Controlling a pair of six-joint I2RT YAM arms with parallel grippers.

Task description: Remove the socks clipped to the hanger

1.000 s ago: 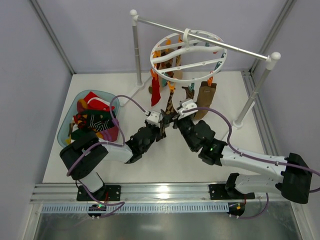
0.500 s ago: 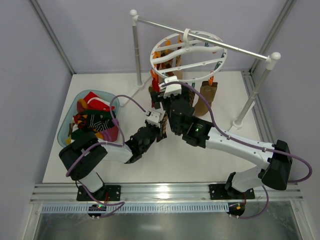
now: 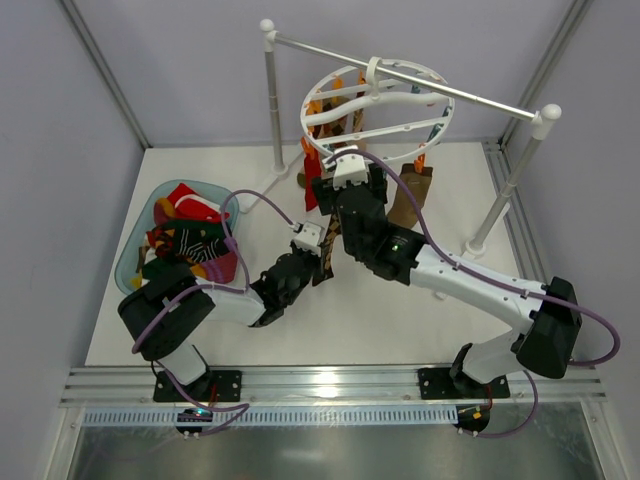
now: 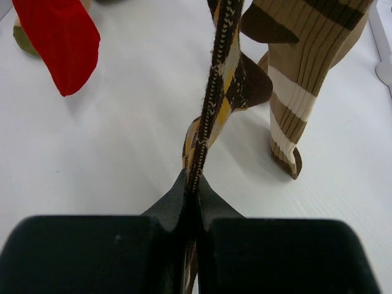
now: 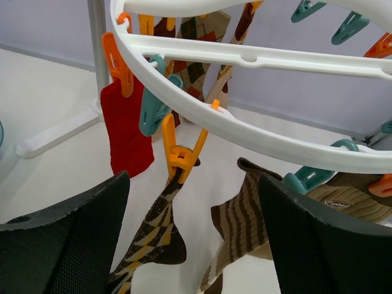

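The left gripper (image 4: 191, 187) pinches the argyle sock (image 4: 217, 92) low to stretch it; the right gripper (image 5: 193, 184), spread wide, faces its orange clip (image 5: 177, 153) on the hanger (image 5: 257, 131).

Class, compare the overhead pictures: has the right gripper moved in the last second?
Yes. The right gripper rose up the view to the hanger.

Seemingly illegible label (image 5: 335, 203) on tan sock (image 5: 367, 197)

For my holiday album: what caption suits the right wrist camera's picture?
The right hand, open, frames the orange clip pinning a checked sock to the white ring hanger.
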